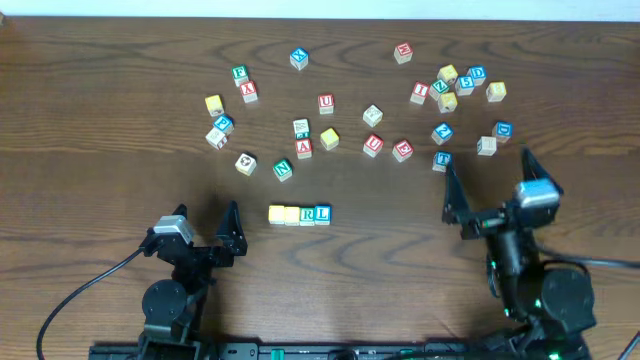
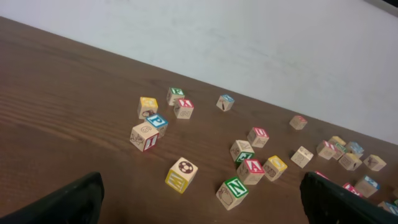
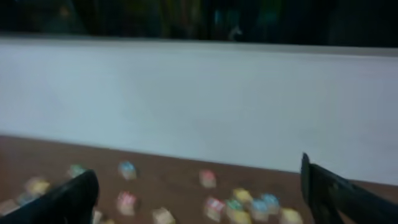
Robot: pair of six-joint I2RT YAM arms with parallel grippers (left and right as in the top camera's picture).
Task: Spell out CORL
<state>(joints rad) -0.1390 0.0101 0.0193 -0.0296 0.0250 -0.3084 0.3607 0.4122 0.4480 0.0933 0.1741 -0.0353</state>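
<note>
Four cubes stand touching in a row at the front middle of the table in the overhead view: two yellow-faced cubes (image 1: 277,214) (image 1: 292,215), a white cube with a green R (image 1: 308,215) and a cube with a blue L (image 1: 322,214). My left gripper (image 1: 205,232) is open and empty, to the left of the row. My right gripper (image 1: 487,185) is open and empty, raised at the right, and its wrist view is blurred. The row is out of both wrist views.
Several loose letter cubes lie scattered across the far half of the table. A green N cube (image 1: 283,170) (image 2: 231,191) lies just behind the row, and a soccer-ball cube (image 1: 246,163) (image 2: 181,174) lies beside it. A cluster (image 1: 460,85) sits at the far right.
</note>
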